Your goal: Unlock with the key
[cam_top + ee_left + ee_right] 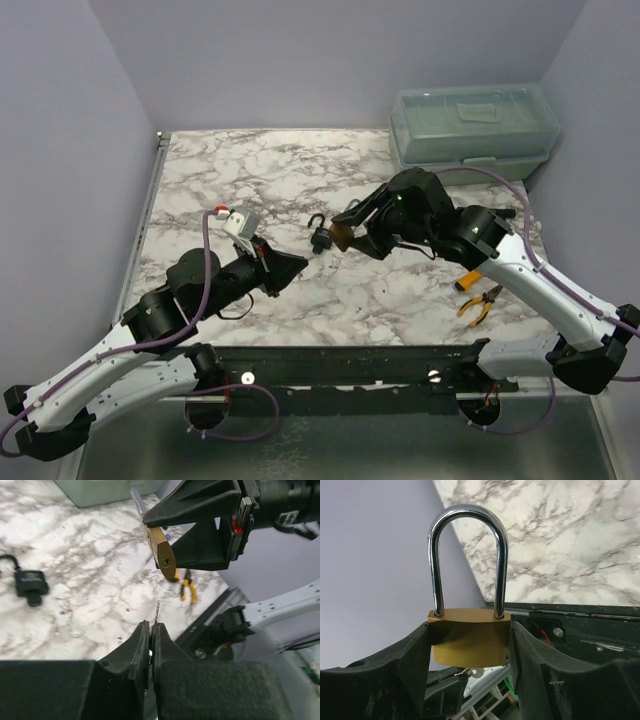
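Pressed nearly together at the bottom centre of the left wrist view, the left fingers (140, 652) are seen pinching a thin key (157, 611), blade pointing up. Above it, clear of the tip, the brass padlock (161, 555) is clamped by its body between the half-spread right fingers (405, 665), with the keyhole (166, 560) turned towards the key. Only a shallow hold is had on the key. If the slot is met off-centre or at an angle, the key could be twisted or pushed back, or the padlock rotated in its grip.
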Available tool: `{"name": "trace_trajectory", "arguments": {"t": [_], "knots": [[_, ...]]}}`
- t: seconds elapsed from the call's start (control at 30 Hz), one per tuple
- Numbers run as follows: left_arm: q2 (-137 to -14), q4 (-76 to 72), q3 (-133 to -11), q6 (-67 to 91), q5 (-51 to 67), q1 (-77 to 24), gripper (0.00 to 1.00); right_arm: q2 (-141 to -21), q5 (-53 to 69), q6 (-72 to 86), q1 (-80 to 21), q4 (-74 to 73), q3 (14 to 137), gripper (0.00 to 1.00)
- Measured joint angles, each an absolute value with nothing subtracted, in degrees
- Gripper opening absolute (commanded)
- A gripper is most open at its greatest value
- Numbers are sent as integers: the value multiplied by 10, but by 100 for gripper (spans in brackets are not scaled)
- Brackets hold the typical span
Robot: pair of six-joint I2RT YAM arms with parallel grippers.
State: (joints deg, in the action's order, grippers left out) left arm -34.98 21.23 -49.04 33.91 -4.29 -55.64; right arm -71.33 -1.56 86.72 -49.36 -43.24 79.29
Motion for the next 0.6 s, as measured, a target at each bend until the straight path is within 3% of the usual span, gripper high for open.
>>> {"name": "trace_trajectory", "arguments": {"t": [0.37, 0.6], "knots": [[-391, 217, -505, 41, -43, -556, 0, -807, -49, 896, -492, -623, 866, 0], [-345, 198, -473, -204, 57, -556, 0, -816, -43, 921, -492, -665, 892, 0]]}}
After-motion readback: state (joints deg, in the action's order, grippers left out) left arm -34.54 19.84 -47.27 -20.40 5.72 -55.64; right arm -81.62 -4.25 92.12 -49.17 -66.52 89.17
